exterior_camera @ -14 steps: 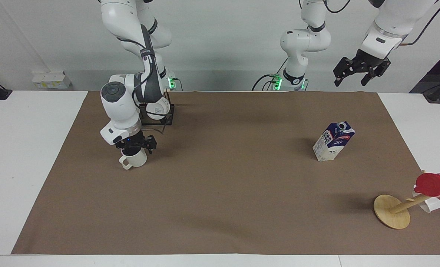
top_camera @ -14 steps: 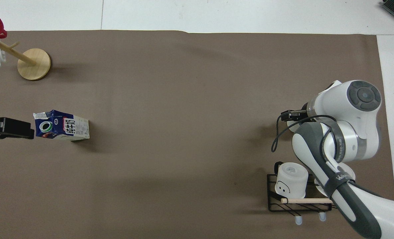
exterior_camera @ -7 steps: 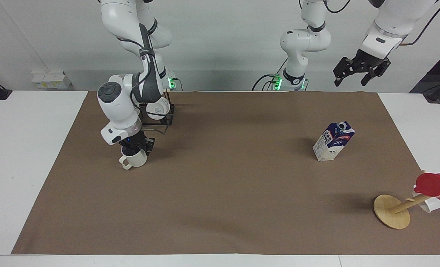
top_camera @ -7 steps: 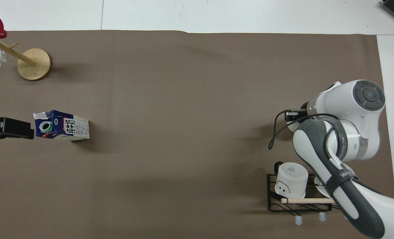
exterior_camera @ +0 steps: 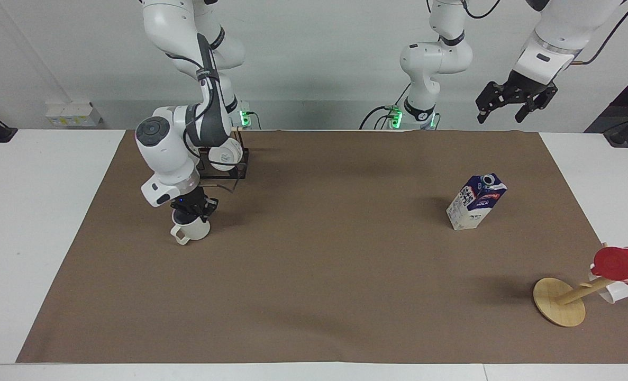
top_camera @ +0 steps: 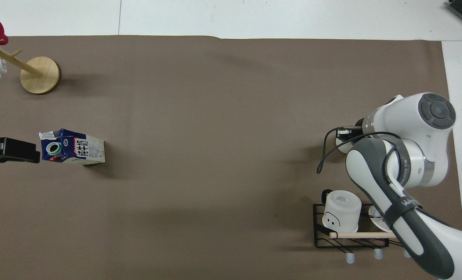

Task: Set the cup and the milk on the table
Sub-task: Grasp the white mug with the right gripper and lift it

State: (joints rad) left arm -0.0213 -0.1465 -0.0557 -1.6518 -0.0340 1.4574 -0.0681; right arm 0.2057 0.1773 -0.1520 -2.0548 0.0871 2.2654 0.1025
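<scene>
The right gripper (exterior_camera: 193, 209) is closing tight on the rim of the cream-white loop-handled mug (exterior_camera: 192, 230), standing on the brown-sheeted white table (exterior_camera: 314, 296) directly beneath it. The left gripper (exterior_camera: 515, 108) is waiting, fingers spread and empty, above the table edge near the upright navy-and-white gable-top milk carton (exterior_camera: 475, 202).

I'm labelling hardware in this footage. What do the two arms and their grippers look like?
Both arms are glossy white with rounded joint housings, dark grey round end caps and black rings at the joints. The right arm carries a dark grey forearm panel with pale lettering and a loose black cable. The right gripper and left gripper are black, with linked two-finger jaws. Green lights glow at both bases.
</scene>
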